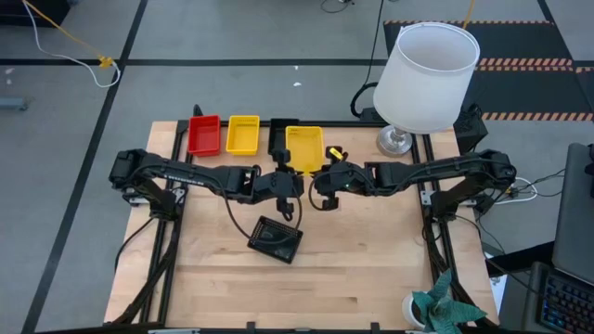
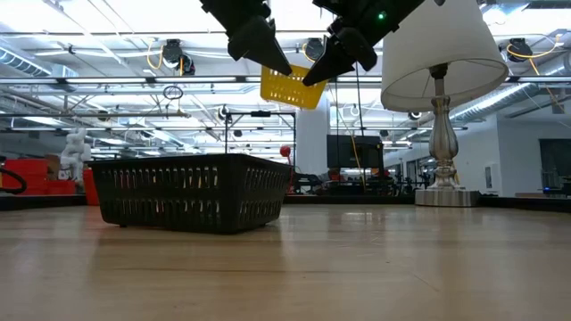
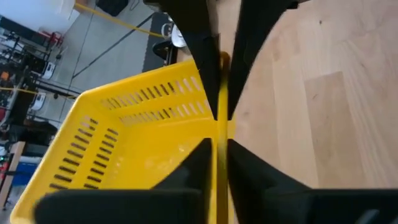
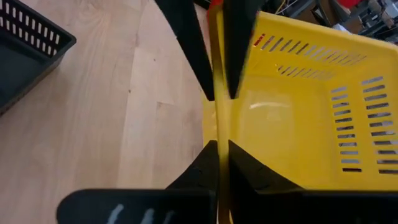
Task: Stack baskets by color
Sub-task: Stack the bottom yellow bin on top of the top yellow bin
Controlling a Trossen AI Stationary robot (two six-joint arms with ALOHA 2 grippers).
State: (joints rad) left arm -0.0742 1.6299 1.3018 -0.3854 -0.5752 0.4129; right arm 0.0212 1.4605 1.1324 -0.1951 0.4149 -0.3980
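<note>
Nearest the low camera, pale wooden table (image 1: pixel 371 269) carries a black perforated plastic basket (image 2: pixel 192 190). Raised above it, a yellow perforated plastic basket (image 2: pixel 290 86) hangs between both arms: left claw (image 3: pixel 217 134) clamped on one wall, right claw (image 4: pixel 217 118) clamped on the same wall.

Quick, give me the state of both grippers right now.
Left gripper: shut on the yellow basket's rim, held in the air.
Right gripper: shut on the same basket's rim, on the same side.
</note>
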